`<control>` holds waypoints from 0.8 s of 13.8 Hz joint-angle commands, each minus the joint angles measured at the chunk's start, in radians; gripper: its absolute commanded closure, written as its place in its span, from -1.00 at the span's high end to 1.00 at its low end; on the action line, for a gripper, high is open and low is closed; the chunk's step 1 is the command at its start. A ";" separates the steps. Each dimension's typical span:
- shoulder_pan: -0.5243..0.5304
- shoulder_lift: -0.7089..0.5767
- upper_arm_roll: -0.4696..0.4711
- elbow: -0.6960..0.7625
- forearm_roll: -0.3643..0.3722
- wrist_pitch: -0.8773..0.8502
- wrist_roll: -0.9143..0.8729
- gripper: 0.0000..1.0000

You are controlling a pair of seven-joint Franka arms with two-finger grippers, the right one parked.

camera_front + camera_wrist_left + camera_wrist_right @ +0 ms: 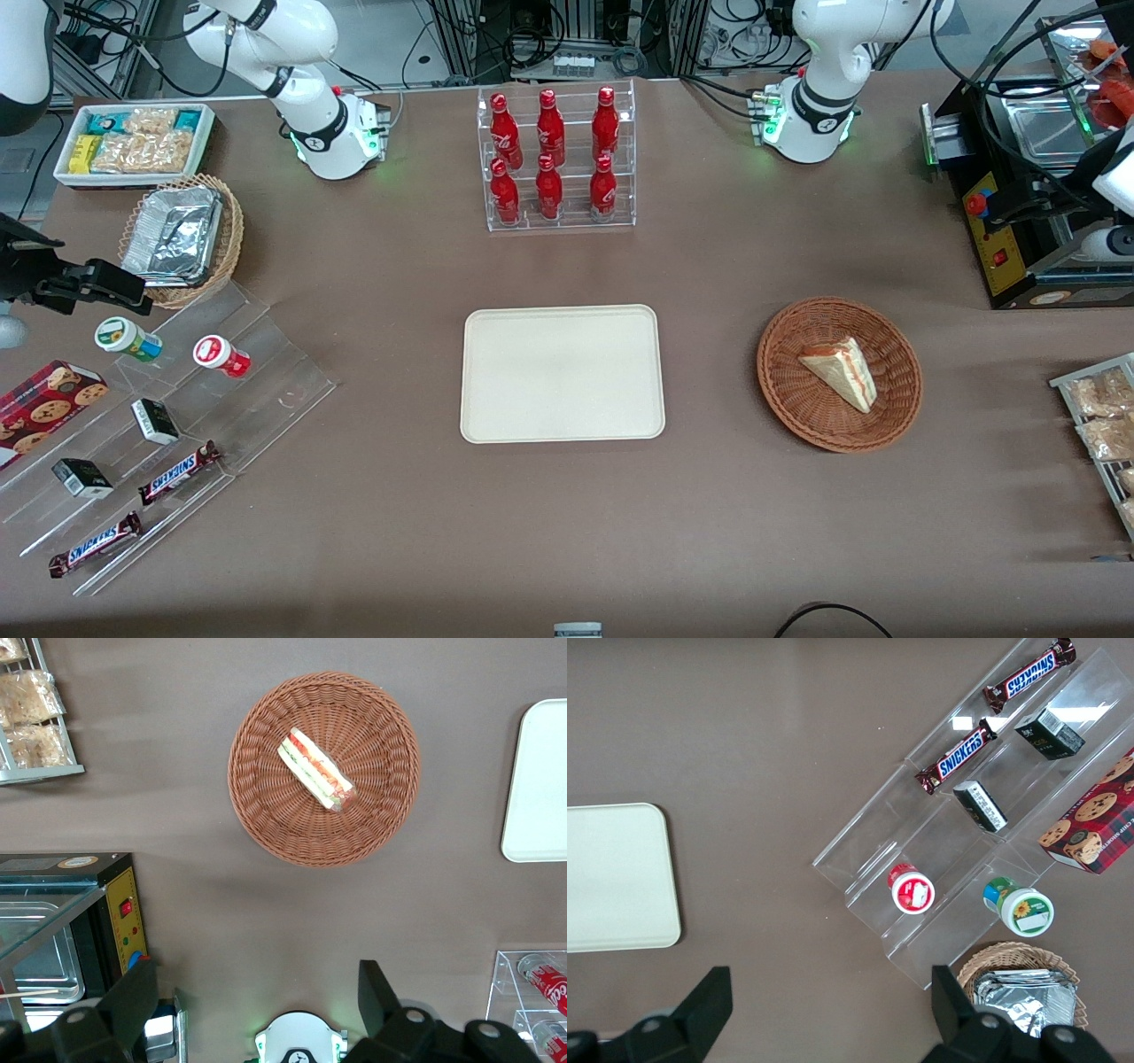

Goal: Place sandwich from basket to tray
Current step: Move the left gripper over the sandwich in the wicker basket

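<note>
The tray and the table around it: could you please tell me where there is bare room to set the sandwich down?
The tray is wholly bare. Bare table lies between it and the basket holding the sandwich, and between it and the bottle rack. The snack display steps are crowded. The gripper is open, high above the table beside the basket.

sandwich (317, 769) in basket (266, 815) | gripper (257, 1001) above table, fingers (133, 1001) apart

We count one sandwich (840, 372), one reddish-brown basket (895, 416), one cream tray (562, 373), six red bottles (549, 159), two Snickers bars (133, 514), two yogurt cups (173, 347), and two open end effectors (257, 1001) above the tabletop (567, 532).
</note>
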 commanded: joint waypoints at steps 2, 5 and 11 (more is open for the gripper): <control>-0.013 -0.022 0.017 -0.015 -0.013 -0.005 0.012 1.00; -0.013 0.016 0.017 -0.026 -0.007 0.041 -0.001 1.00; -0.016 0.067 0.015 -0.267 -0.008 0.366 -0.248 1.00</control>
